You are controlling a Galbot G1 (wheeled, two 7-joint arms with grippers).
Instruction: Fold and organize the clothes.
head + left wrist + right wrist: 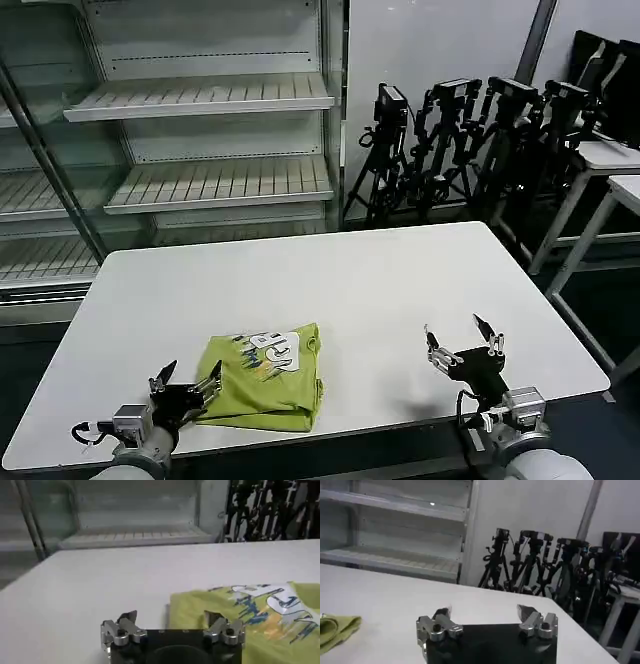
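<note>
The lime T-shirt (264, 377) lies folded in a small bundle on the white table (350, 290), near the front edge, with its white patch facing up. The left gripper (185, 385) sits low just beside the shirt's left edge, its fingers spread apart and holding nothing. The right gripper (464, 343) is well apart on the other side, fingers wide open too. Behind the table stand bare shelves (200, 100).

Even overhead light, soft wrist-view blur
</note>
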